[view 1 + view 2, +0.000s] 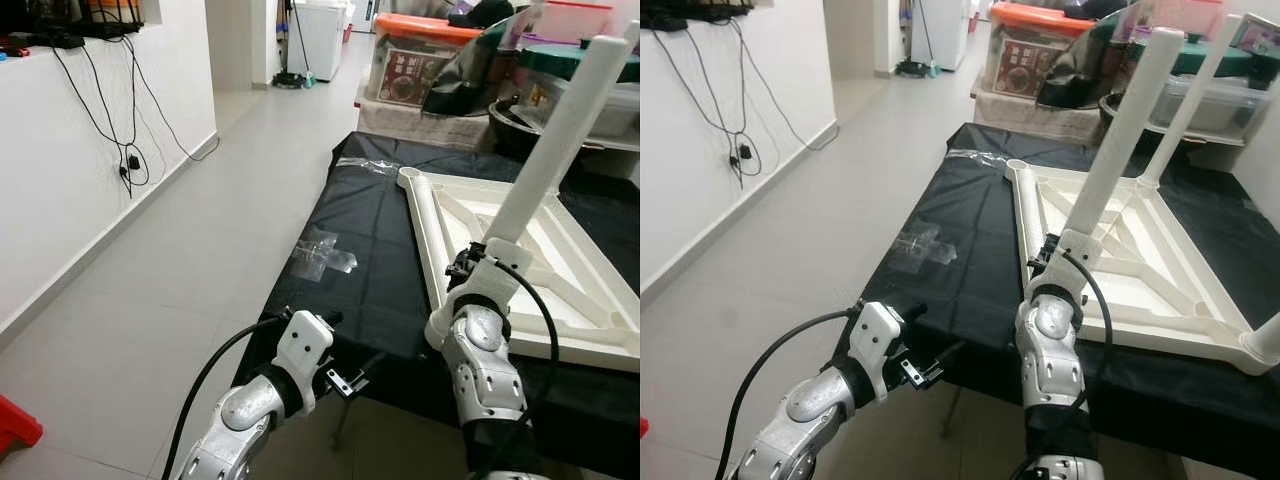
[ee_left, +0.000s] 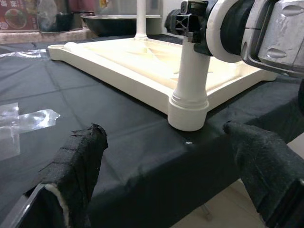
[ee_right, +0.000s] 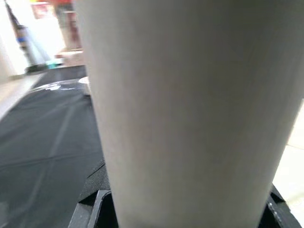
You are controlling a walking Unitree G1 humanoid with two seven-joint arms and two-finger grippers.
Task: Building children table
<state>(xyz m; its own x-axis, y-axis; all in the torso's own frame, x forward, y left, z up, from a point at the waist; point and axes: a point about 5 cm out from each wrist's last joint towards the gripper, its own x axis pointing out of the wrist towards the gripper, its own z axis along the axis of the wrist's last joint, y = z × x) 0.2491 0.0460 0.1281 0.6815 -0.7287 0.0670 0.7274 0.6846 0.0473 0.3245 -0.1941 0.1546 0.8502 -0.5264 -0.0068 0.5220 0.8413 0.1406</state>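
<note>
In the left eye view, the white tabletop lay upside down on the black cloth, filling the right half of the frame. A white table leg rose slantwise from its near left corner toward the upper right. The right gripper, at lower centre right, was clamped around that leg's base. The left gripper hung low in the frame at the cloth's near edge, beside a clear plastic scrap.

In the right eye view, a second leg stood at the far corner, upper right.

In the left wrist view, the two padded fingers stood wide apart, empty, with the leg's socket at centre.

In the right wrist view, the leg sat between the black fingers at the bottom.
</note>
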